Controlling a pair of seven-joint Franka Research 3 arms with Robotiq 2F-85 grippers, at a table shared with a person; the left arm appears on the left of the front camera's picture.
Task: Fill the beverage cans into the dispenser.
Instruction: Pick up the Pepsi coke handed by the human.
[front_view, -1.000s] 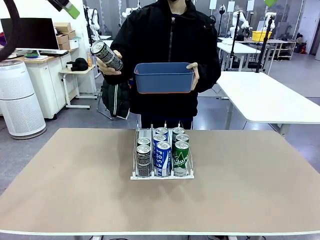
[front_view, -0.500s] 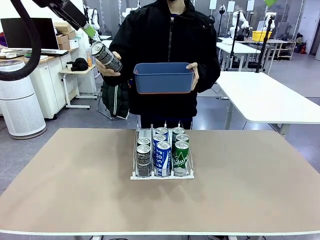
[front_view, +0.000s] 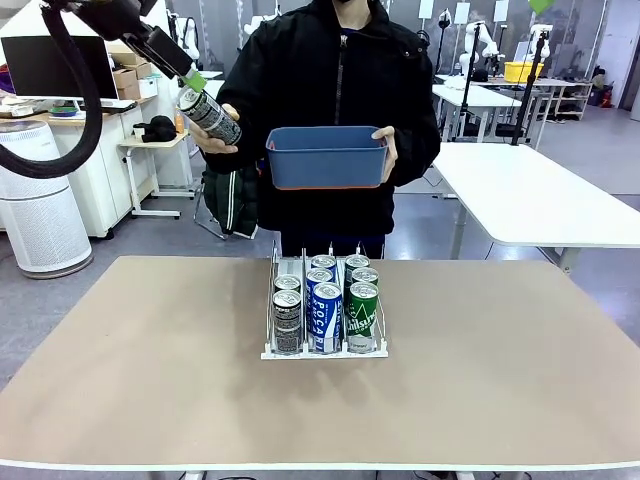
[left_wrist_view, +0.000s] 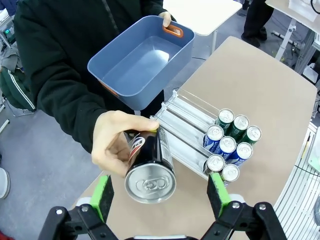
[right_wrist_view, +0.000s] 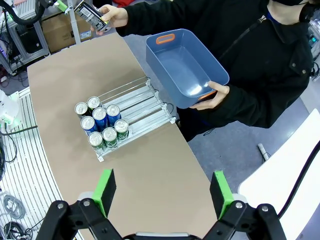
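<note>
One dark can (front_view: 209, 115) sits in the person's hand (front_view: 222, 128) at far left, tilted, top toward the left end effector (left_wrist_view: 159, 192); that end effector has come down to it over the last second, wide open, a pad either side of the can's top, gripping nothing, so a handover looks imminent; the bin (front_view: 327, 155) is empty; mid-table, the dispenser (front_view: 322, 345) holds eight cans; the right end effector (right_wrist_view: 162, 192) hangs open and empty.

Glossy metal beverage cans (front_view: 325, 305), matt blue plastic bin (front_view: 327, 156), matt tabletop (front_view: 150, 370)
</note>
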